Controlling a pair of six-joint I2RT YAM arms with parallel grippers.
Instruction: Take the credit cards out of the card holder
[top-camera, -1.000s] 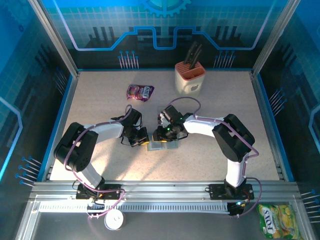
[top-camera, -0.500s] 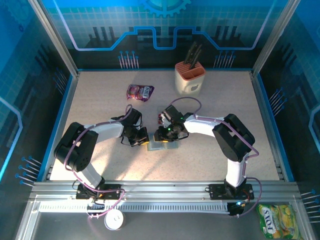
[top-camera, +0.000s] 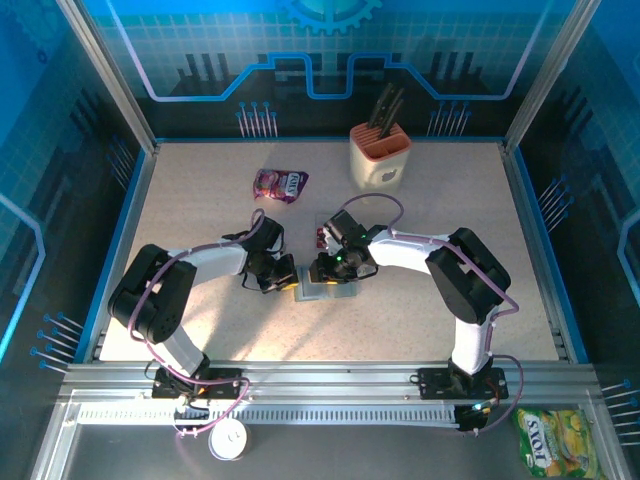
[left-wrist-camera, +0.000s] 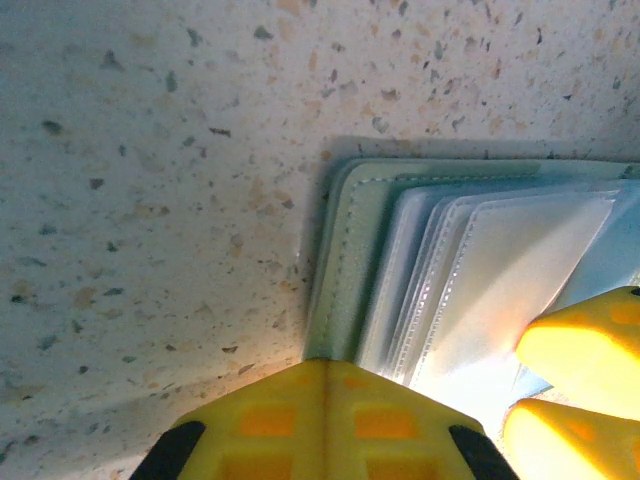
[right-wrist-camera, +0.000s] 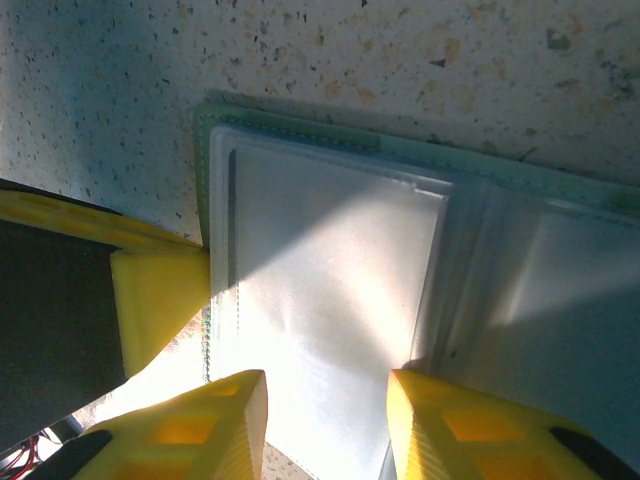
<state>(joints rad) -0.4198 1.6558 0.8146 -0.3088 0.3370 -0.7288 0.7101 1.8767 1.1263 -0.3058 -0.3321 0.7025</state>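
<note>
Tabletop (top-camera: 200, 220): speckled beige, and both arms reach in to meet at its middle.
Card holder (top-camera: 327, 291): right there between the two claws, lying open and flat on the tabletop, sage-green cover underneath, pale slotted pockets facing up.
Left claw (left-wrist-camera: 325, 390): closed tight, the two yellow fingers pressed together into one wedge, and the tip sits on the card holder's green edge at its left end.
Right claw (right-wrist-camera: 325, 380): jaws parted, down at the near edge of the open holder, one yellow fingertip (right-wrist-camera: 215, 415) on each side of a pale pocket panel. Nothing can be seen pinched between them.
Meeting point: from the right wrist, the left claw's yellow finger touches the holder's left edge, just beside the right claw. The two are very close, with the pocket stack between them.
Pockets (left-wrist-camera: 500, 265): layered clear sleeves with stitched borders, fanned slightly, glaring white in the light.
Credit cards: cannot tell what sits inside the sleeves, as the glare washes them out.
Purple snack pouch (top-camera: 280, 184): well behind the left arm, apart from the action.
Knife block (top-camera: 380, 158): beige, upright near the back edge, dark handles sticking out of its top.
Yellow snack bag (top-camera: 555, 445): off the tabletop, at the near right corner beyond the rail.
</note>
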